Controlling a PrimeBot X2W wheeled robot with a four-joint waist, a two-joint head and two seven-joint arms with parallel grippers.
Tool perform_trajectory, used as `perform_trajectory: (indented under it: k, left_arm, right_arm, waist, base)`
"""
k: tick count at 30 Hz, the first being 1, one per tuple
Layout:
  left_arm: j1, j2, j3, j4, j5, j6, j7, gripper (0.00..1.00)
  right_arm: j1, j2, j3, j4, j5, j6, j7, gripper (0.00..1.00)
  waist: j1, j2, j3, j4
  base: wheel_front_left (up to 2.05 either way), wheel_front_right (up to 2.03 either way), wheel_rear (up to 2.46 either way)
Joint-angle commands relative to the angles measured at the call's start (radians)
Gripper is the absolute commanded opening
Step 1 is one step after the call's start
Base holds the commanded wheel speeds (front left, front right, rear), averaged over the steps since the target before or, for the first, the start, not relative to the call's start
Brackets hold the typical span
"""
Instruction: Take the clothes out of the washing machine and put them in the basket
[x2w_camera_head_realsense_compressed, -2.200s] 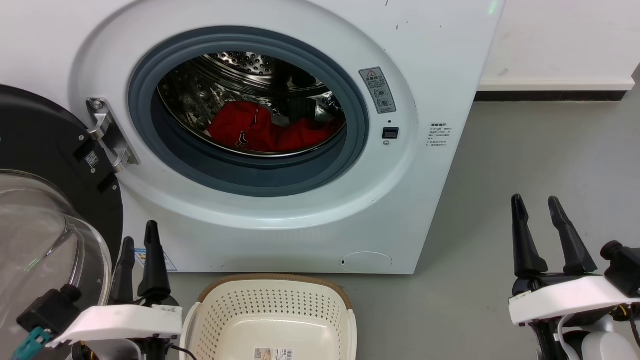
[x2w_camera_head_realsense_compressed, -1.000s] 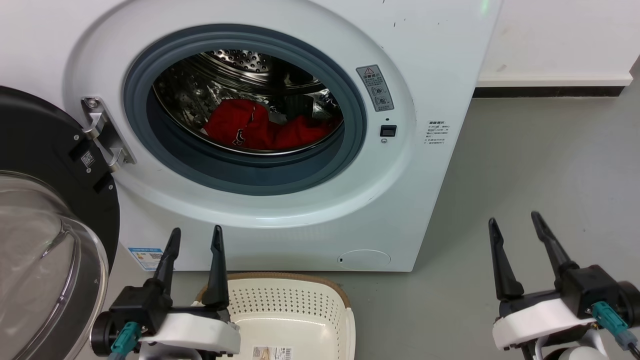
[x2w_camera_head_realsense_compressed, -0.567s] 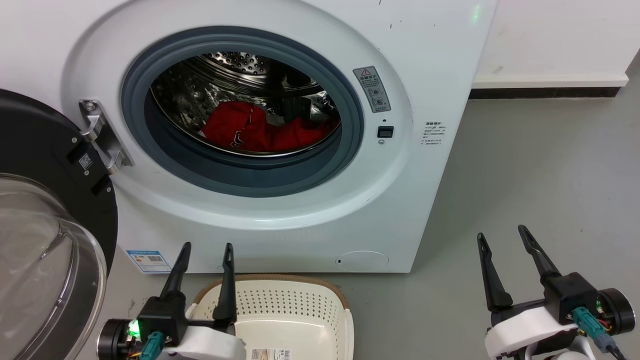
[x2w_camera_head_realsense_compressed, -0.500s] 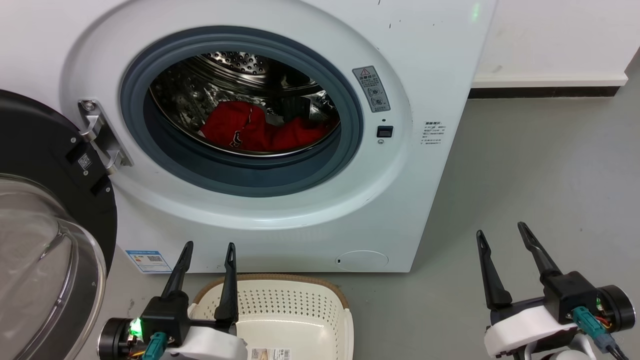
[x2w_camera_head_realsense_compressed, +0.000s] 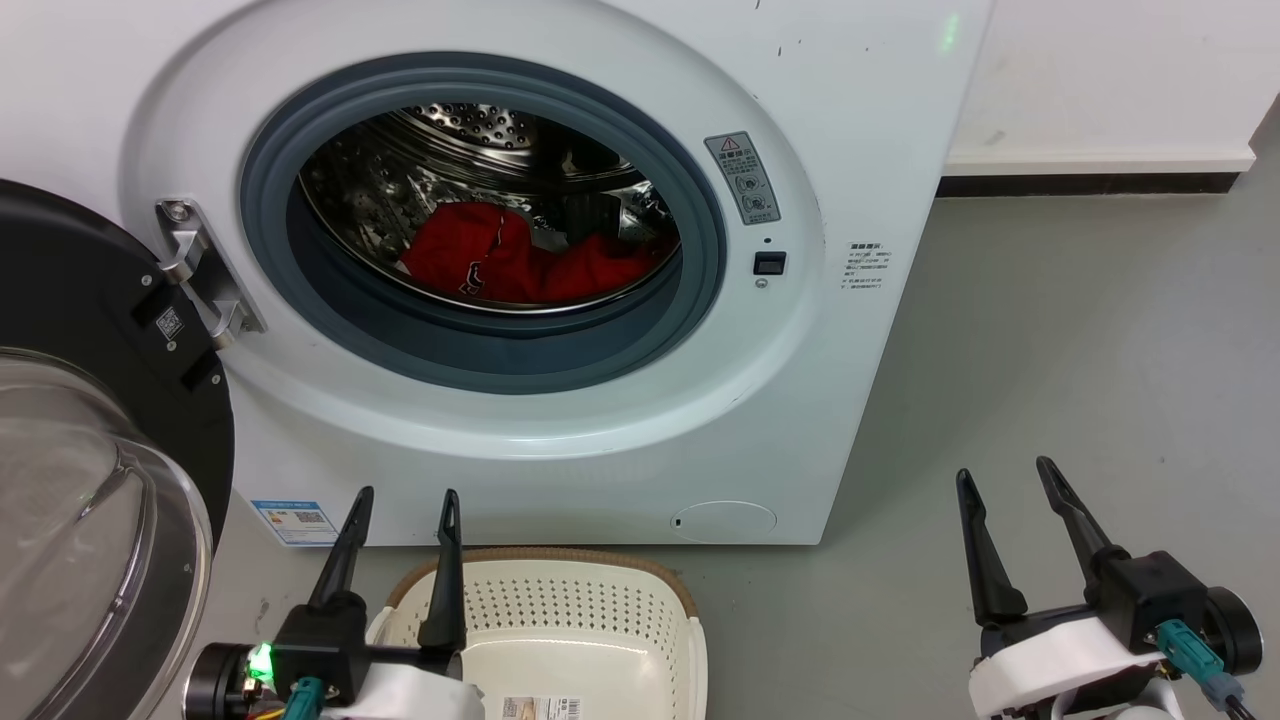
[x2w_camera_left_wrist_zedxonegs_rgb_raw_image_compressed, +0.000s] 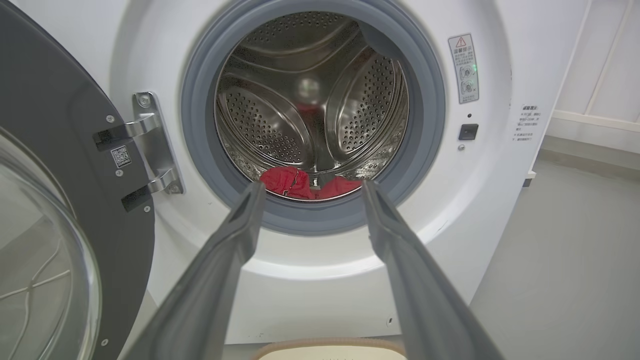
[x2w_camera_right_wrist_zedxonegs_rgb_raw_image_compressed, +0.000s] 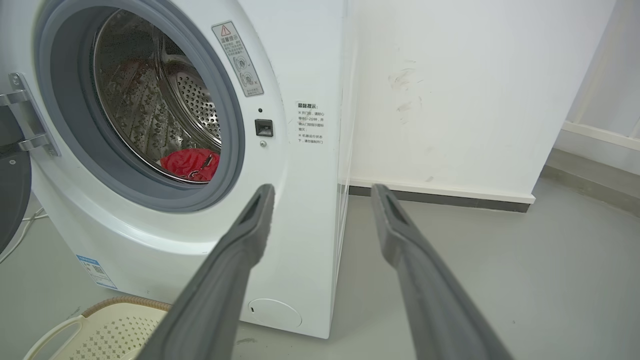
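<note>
both pincers wide open and empty, clothes still in the drum

head view: against the picture of half a second ago, the left gripper (x2w_camera_head_realsense_compressed: 406, 494) is found shifted a little to the left and the right gripper (x2w_camera_head_realsense_compressed: 1003, 468) a touch lower; nothing else is seen to be changed. both pairs of fingers are spread wide and nothing is held between them. the left one is raised just before the left rim of the basket (x2w_camera_head_realsense_compressed: 570, 600), which is cut off by the bottom edge. the clothes (x2w_camera_head_realsense_compressed: 500, 265) are heaped low in the drum (x2w_camera_head_realsense_compressed: 470, 130) of the washing machine (x2w_camera_head_realsense_compressed: 800, 420), their lower edge hidden behind the grey ring (x2w_camera_head_realsense_compressed: 500, 360). the door (x2w_camera_head_realsense_compressed: 70, 290) is swung open at the left and cropped.

left wrist view: the spread fingers (x2w_camera_left_wrist_zedxonegs_rgb_raw_image_compressed: 240, 225) are pointed at the opening; a thin strip of red is seen above the ring, and the basket's brown rim at the bottom edge.

right wrist view: the open fingers (x2w_camera_right_wrist_zedxonegs_rgb_raw_image_compressed: 252, 225) are aimed at the machine's right front corner. one red fold is seen in the drum, its markings too small to be read. a corner of the basket is cropped at the lower left.
</note>
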Motion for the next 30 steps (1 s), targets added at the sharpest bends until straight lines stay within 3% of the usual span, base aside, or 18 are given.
perform_trajectory:
  k: [1, 18, 25, 30]
  left_arm:
    - [0.010, 0.000, 0.001, 0.009, 0.023, -0.005, -0.007, 1.00]
    - [0.008, -0.005, 0.007, 0.016, 0.057, -0.008, -0.006, 1.00]
    - [-0.029, 0.040, -0.001, 0.081, 0.089, 0.002, -0.006, 1.00]
    - [-0.136, 0.106, 0.008, 0.112, 0.092, -0.020, -0.006, 1.00]
  right_arm:
    - [-0.009, -0.003, 0.002, 0.002, -0.010, 0.000, -0.008, 1.00]
    - [-0.020, -0.003, 0.004, 0.014, -0.005, 0.000, -0.006, 1.00]
    - [-0.055, -0.003, -0.017, 0.023, 0.021, 0.000, -0.006, 1.00]
    - [-0.104, -0.003, -0.013, 0.003, 0.054, 0.000, -0.006, 1.00]
  waist:
    - [0.0000, 0.0000, 0.000, -0.001]
    - [0.0000, 0.0000, 0.007, -0.012]
    - [0.0000, 0.0000, 0.086, -0.076]
    - [0.0000, 0.0000, 0.225, -0.143]
  base:
    - [0.00, 0.00, 0.00]
    - [0.00, 0.00, 0.00]
    - [0.00, 0.00, 0.00]
    - [0.00, 0.00, 0.00]
